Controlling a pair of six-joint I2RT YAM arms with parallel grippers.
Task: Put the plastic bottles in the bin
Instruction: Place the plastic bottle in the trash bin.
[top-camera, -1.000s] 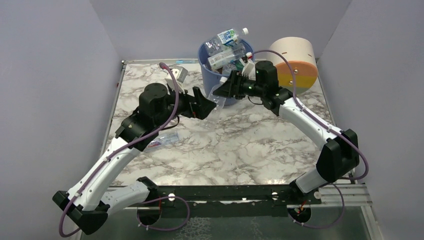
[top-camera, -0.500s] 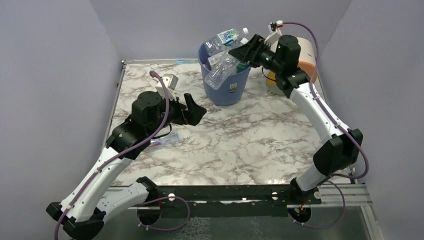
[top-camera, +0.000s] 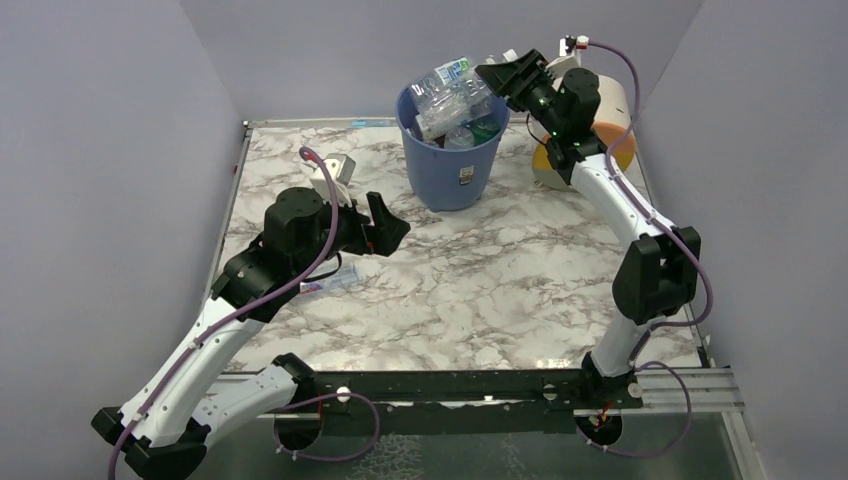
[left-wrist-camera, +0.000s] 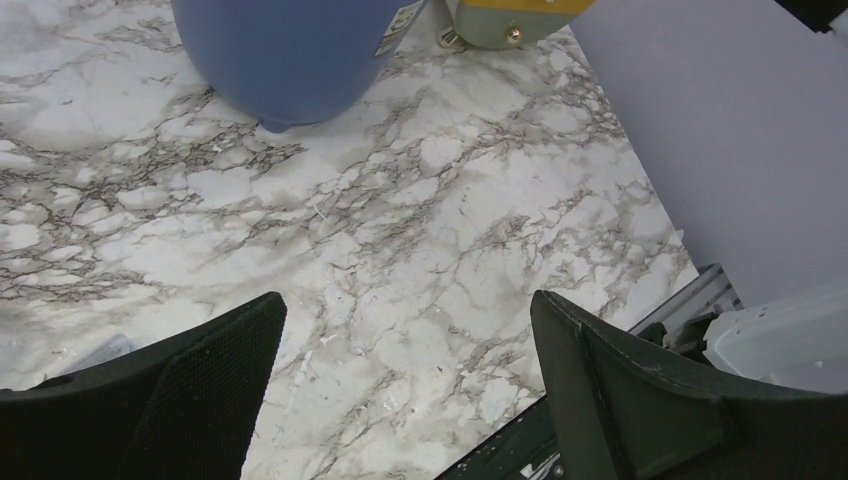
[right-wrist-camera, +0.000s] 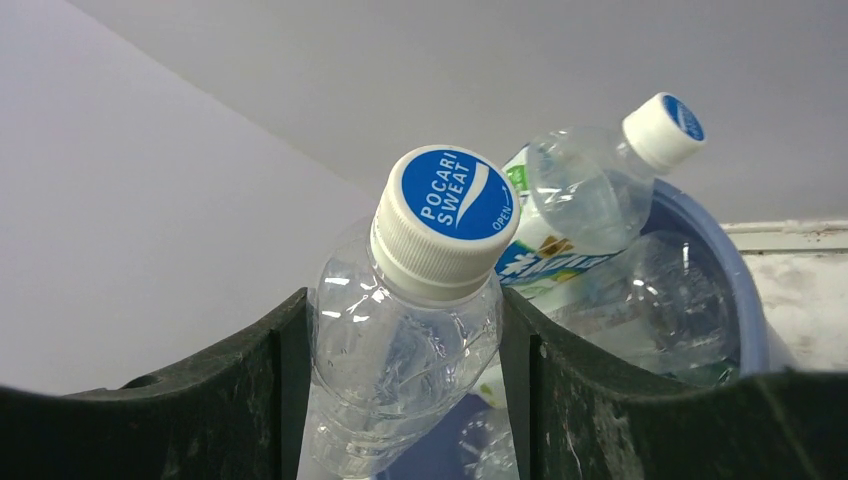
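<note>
right gripper (right-wrist-camera: 405, 340) pinching bottle (right-wrist-camera: 445, 225) capped "pocari sweat", over bin (top-camera: 450, 175), left gripper (left-wrist-camera: 405, 310) spread wide

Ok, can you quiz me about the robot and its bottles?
1. Fill in: a small clear plastic bottle lies on the marble table beside the ___ arm.
2. True or false: the left gripper is open and empty.
3. The right gripper holds a clear plastic bottle with a blue-and-white cap where? A over the tall round blue plastic bin; B on the table; C by the left arm.
Key: 1 left; 2 true; 3 A.
</note>
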